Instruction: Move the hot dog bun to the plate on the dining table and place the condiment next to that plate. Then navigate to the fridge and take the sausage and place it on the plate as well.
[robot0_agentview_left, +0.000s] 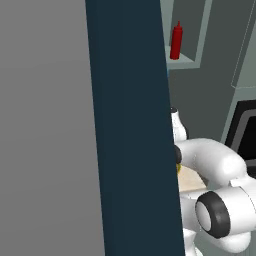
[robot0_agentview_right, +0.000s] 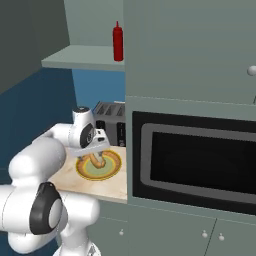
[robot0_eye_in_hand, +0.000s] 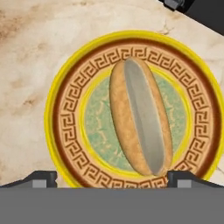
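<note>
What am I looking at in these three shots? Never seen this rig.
A rendered kitchen with a white robot arm on a driving base. Two cameras sit behind the arm, left and right; the third looks down from its hand. The gripper hovers open over the hot dog bun, which lies in a golden-yellow dish on a beige counter. Its fingers hold nothing. A red condiment bottle stands on a shelf above. A toaster and a built-in microwave are nearby.

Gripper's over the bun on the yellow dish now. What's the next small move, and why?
Probably lower straight down and close. The gripper is open and sits above the hot dog bun, which lies on the golden-yellow dish; its fingertips straddle the bun's near end and nothing is held.
</note>
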